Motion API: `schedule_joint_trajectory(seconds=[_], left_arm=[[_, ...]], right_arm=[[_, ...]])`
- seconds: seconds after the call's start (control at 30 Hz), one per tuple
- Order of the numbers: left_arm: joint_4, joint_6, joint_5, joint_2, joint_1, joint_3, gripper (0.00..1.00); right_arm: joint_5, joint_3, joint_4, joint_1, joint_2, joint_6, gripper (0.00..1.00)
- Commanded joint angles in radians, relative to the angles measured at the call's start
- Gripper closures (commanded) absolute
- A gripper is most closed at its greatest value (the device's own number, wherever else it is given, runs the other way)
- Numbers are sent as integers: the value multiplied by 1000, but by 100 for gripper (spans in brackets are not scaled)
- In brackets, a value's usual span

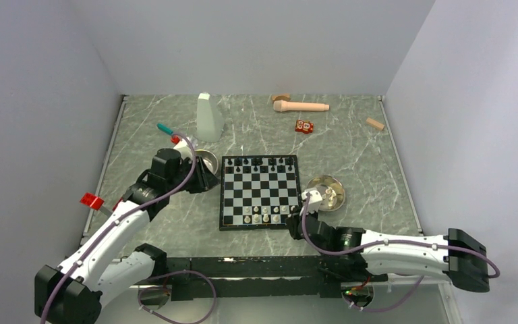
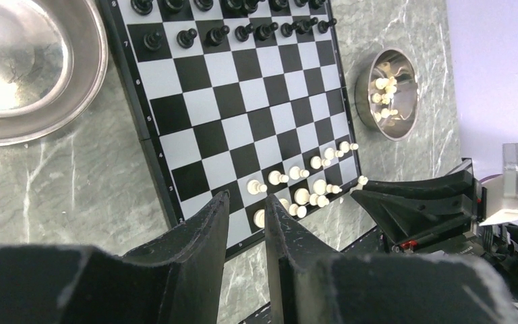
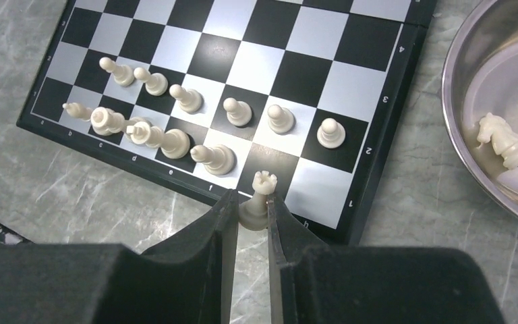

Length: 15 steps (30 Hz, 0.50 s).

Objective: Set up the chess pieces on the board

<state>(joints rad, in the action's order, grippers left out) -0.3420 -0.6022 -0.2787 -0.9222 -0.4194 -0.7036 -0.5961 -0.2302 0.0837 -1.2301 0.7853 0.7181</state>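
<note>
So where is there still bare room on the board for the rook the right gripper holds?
Bare: the two back-row squares by the board corner, just ahead of the rook, bordered by white pawns and the rim; also the middle rows. Crowded: the rest of that row, packed with white back-row pieces.

You have one board [image 1: 259,191] and two steel bowls [image 1: 340,189]. White pawns [image 3: 237,111] on the board: six, in one row. Next to them you have about five larger white pieces [image 3: 212,158] (crowded, so that count is uncertain), plus one white rook [image 3: 263,189]. The black pieces [image 2: 185,37] are partly cut off and cannot be counted. One knight [image 3: 502,138] shows in a bowl.
</note>
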Motion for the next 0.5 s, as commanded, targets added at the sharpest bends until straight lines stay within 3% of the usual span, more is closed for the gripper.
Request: schedule_joint_trajectory(seconds=[0.0, 0.27, 0.47], left_arm=[[29, 14, 18, 24, -4, 28, 68], [43, 20, 0, 7, -4, 35, 69], [52, 23, -5, 0, -4, 36, 69]], right_arm=[[-167, 20, -147, -70, 33, -20, 91], [-349, 37, -253, -178, 147, -6, 93], [-459, 38, -231, -233, 198, 59, 93]])
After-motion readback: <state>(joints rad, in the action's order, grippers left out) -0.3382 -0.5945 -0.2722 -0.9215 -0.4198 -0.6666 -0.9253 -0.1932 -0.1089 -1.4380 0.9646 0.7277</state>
